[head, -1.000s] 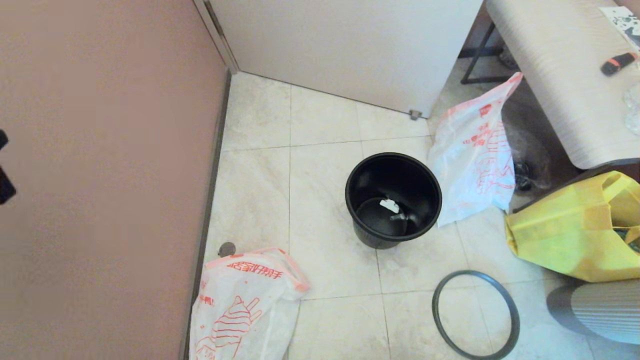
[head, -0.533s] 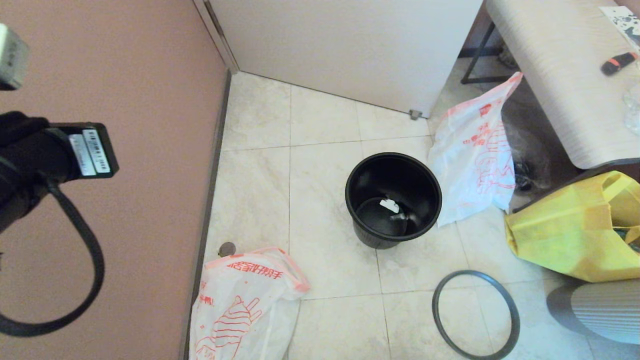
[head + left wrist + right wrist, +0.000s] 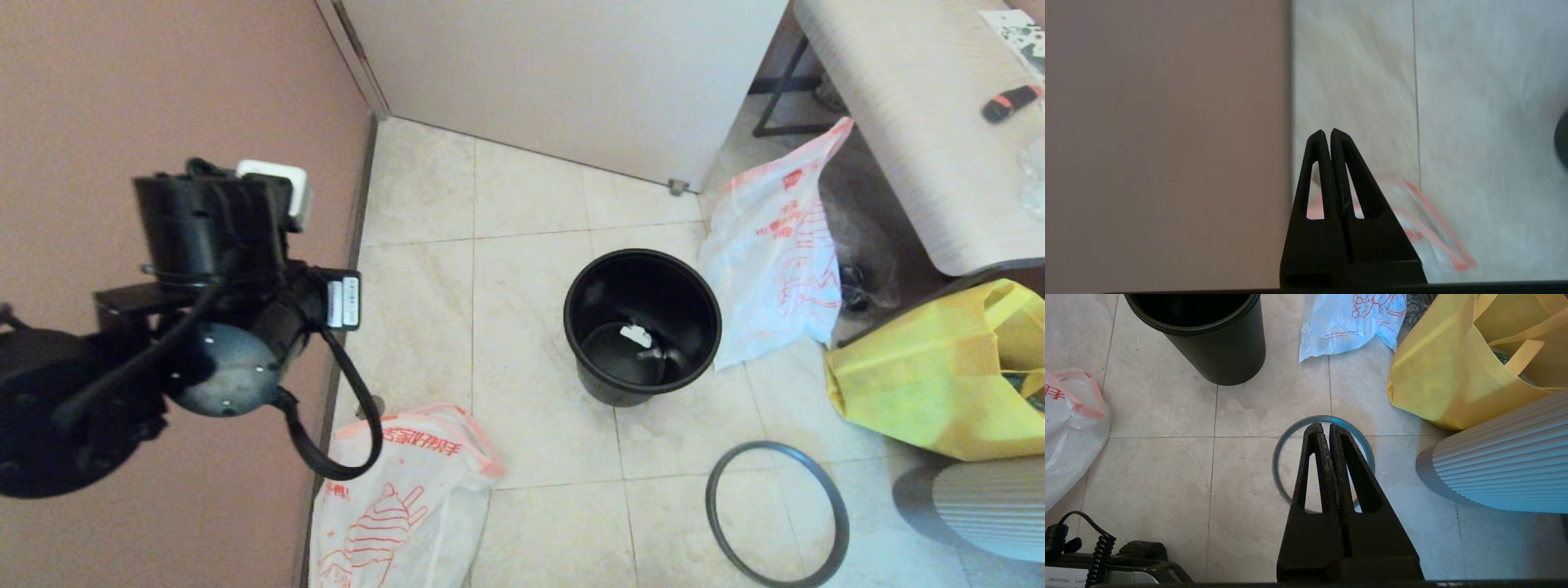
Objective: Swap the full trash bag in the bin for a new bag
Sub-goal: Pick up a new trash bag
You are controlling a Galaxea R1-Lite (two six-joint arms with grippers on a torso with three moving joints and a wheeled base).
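The empty black bin (image 3: 642, 327) (image 3: 1216, 347) stands on the tiled floor with a white scrap at its bottom. Its grey hoop (image 3: 775, 513) (image 3: 1286, 445) lies apart on the floor, nearer me. The bulky full trash bag (image 3: 400, 498) (image 3: 1065, 428) (image 3: 1425, 241) sits by the wall at the lower left. The limp new bag (image 3: 775, 245) (image 3: 1347, 326) hangs at the bench edge right of the bin. My left arm (image 3: 220, 327) hovers above the full bag, and my left gripper (image 3: 1327, 131) is shut and empty. My right gripper (image 3: 1324, 425) is shut and empty over the hoop.
A brown wall (image 3: 163, 82) runs along the left and a white door (image 3: 571, 73) closes the back. A bench (image 3: 914, 122) stands at the right, with a big yellow bag (image 3: 939, 376) (image 3: 1453, 375) and a white ribbed object (image 3: 988, 506) below it.
My left arm has swung in from the left edge toward the middle and now hangs over the full trash bag. Bags, bin and hoop have not moved.
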